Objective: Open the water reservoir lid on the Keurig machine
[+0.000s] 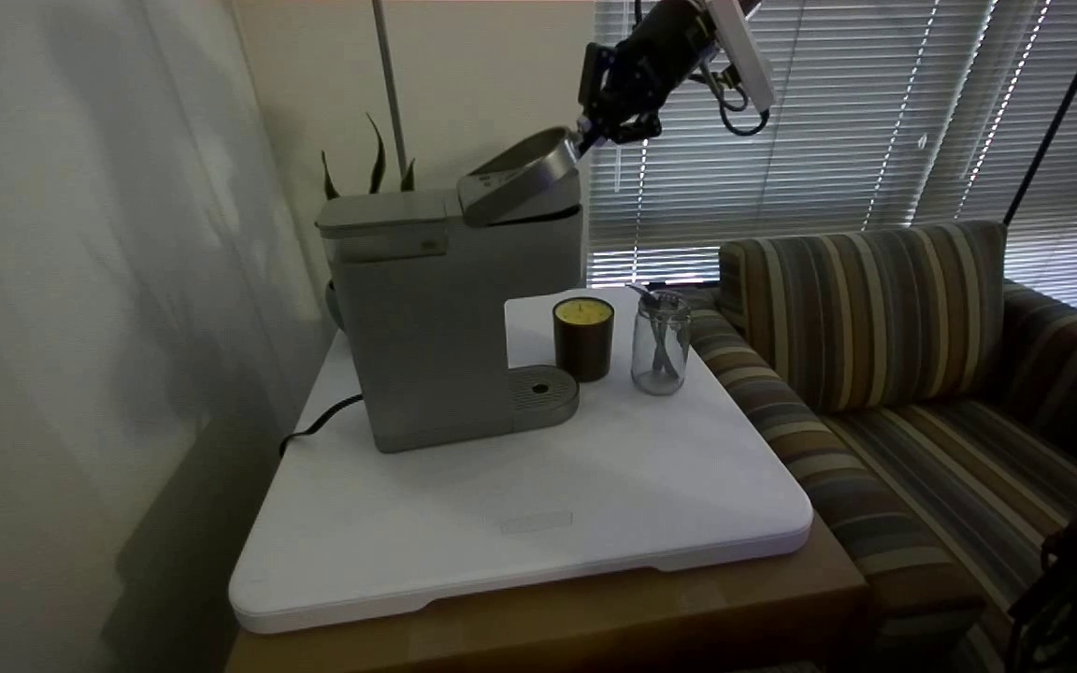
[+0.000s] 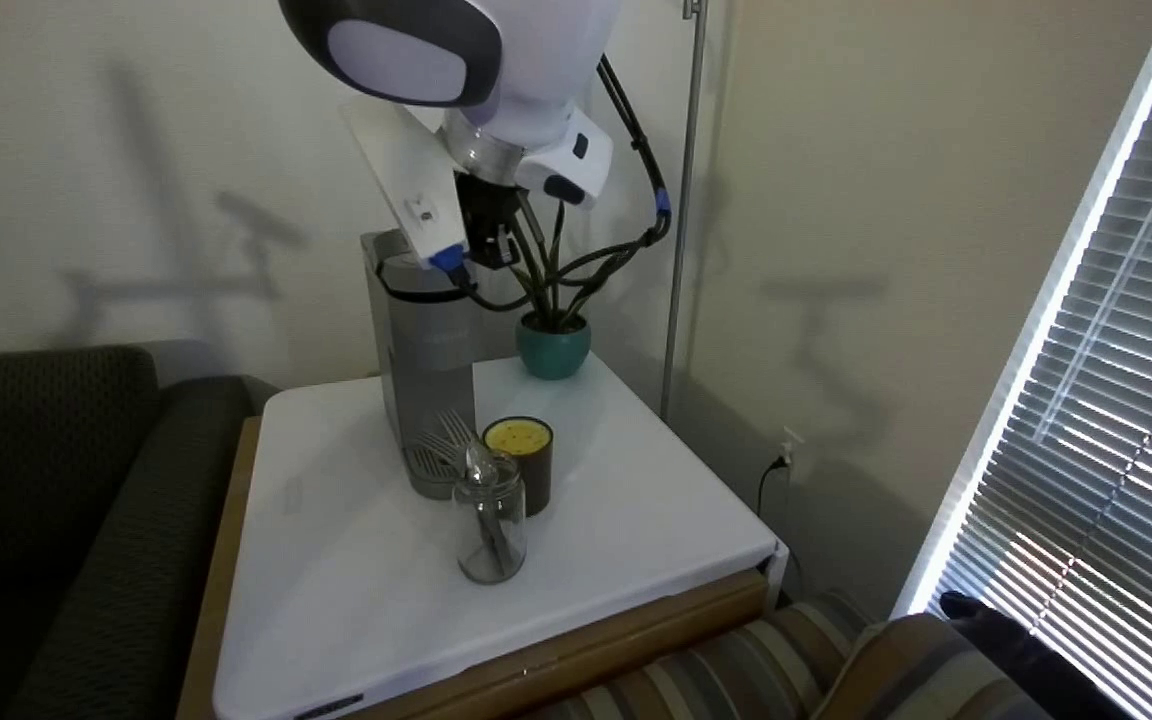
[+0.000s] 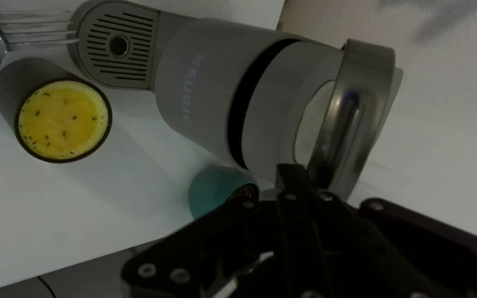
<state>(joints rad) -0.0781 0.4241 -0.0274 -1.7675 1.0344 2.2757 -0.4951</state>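
Observation:
The grey Keurig machine (image 1: pixel 436 346) stands upright on a white table; it also shows in an exterior view (image 2: pixel 431 350) and the wrist view (image 3: pixel 205 82). Its water reservoir lid (image 1: pixel 380 209) is the flat grey panel at the rear top, lying flat and closed. In the wrist view I cannot make it out. The machine's silver brew handle (image 1: pixel 524 178) is tilted up at the front; it also shows in the wrist view (image 3: pixel 352 111). My gripper (image 1: pixel 585 140) is shut, its fingertips (image 3: pixel 292 171) at the handle's side, touching or very near it. Nothing shows between the fingers.
A dark candle cup (image 1: pixel 583 346) and a glass jar of cutlery (image 1: pixel 660 346) stand by the machine's front. A teal plant pot (image 2: pixel 553 350) stands beside it. A wall (image 1: pixel 127 280) rises near the machine's back. A striped sofa (image 1: pixel 866 327) adjoins the table.

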